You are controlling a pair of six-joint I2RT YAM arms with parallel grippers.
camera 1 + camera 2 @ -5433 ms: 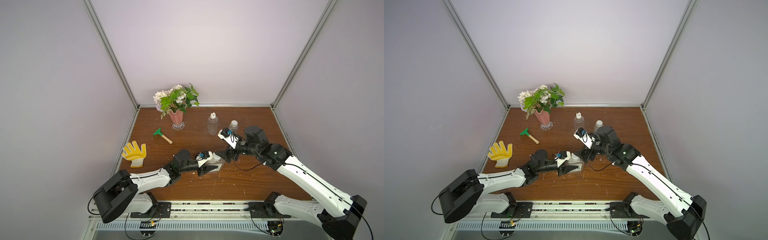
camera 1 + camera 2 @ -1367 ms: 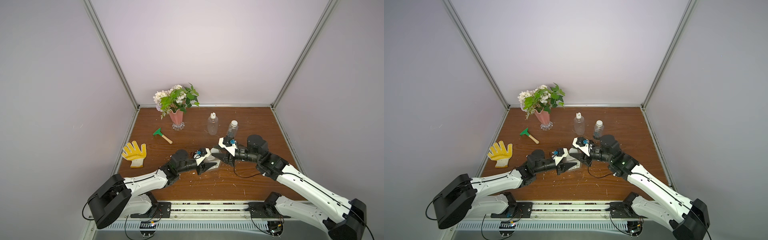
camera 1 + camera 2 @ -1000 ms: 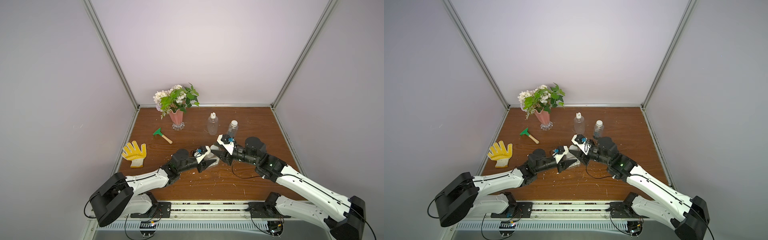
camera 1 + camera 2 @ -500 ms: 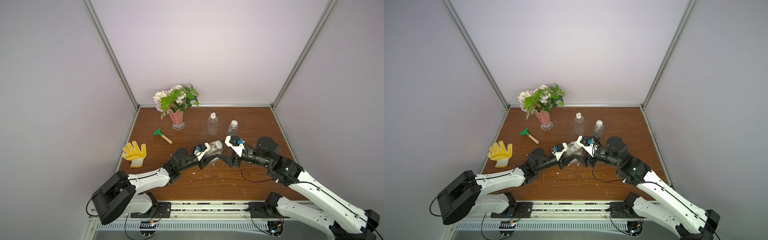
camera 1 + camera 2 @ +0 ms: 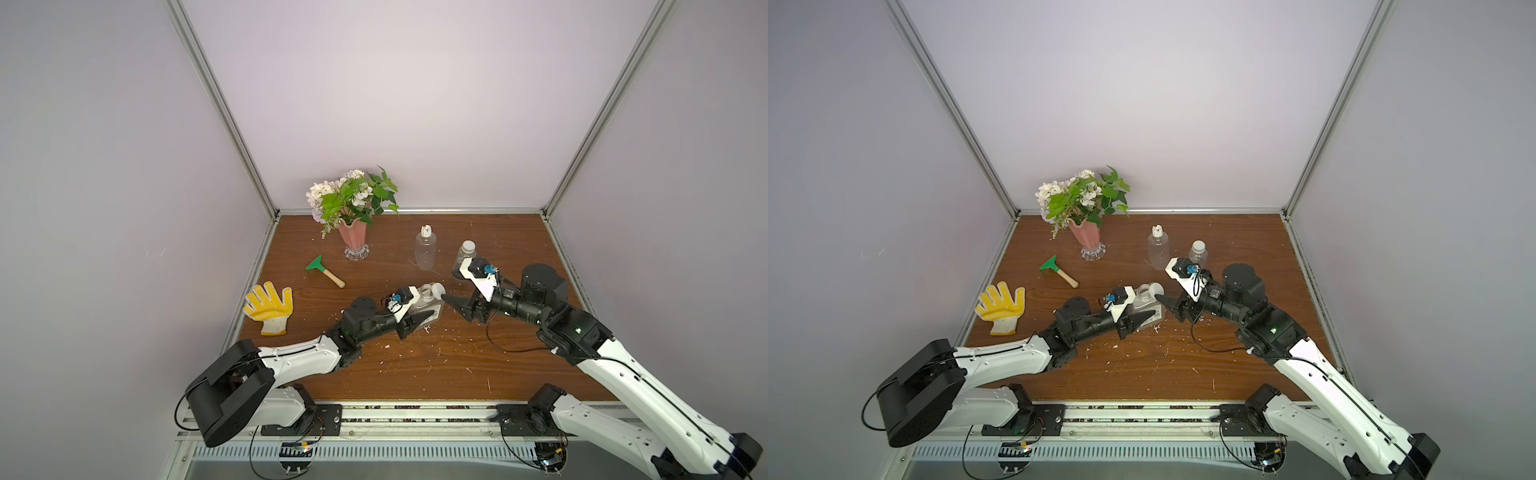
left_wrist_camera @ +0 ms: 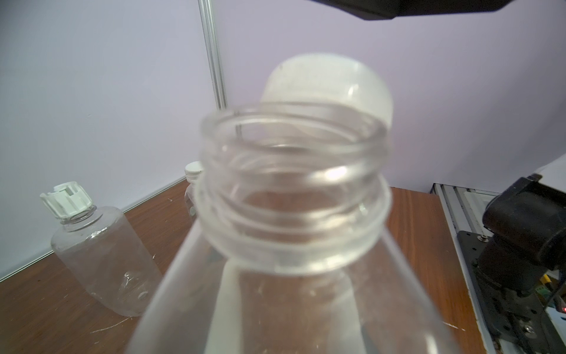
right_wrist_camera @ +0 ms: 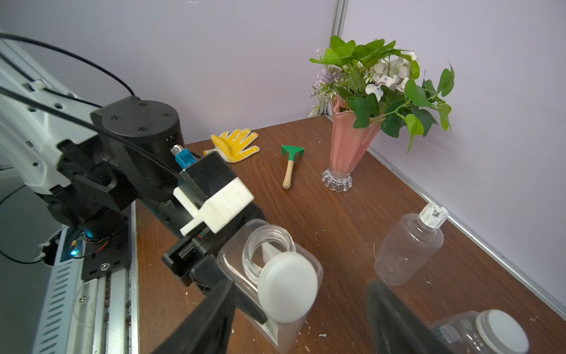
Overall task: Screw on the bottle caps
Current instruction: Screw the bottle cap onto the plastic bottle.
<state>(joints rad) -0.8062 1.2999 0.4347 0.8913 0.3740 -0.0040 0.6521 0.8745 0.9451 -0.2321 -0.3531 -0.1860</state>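
My left gripper (image 5: 420, 319) is shut on the square clear bottle (image 5: 430, 309) with the white label and holds it tilted above the table. Its threaded mouth (image 6: 294, 190) stands uncovered. A round white cap (image 7: 288, 288) sits off the mouth, tilted against the side of the neck; it also shows as the cap (image 5: 436, 288) in a top view. My right gripper (image 7: 300, 283) is open just right of the bottle, with its fingers spread either side of the cap and gripping nothing. The rounded bottle (image 5: 424, 253) and the slim bottle (image 5: 464, 254) stand behind, each with a cap on.
A pink vase of flowers (image 5: 354, 239) stands at the back left. A green toy rake (image 5: 324, 271) and a yellow glove (image 5: 270, 306) lie left of the arms. White crumbs are scattered over the wooden table (image 5: 415, 365).
My right gripper opened and drew back to the right from the bottle's mouth, letting go of the cap, which now leans off the neck. The left gripper kept hold of the bottle.
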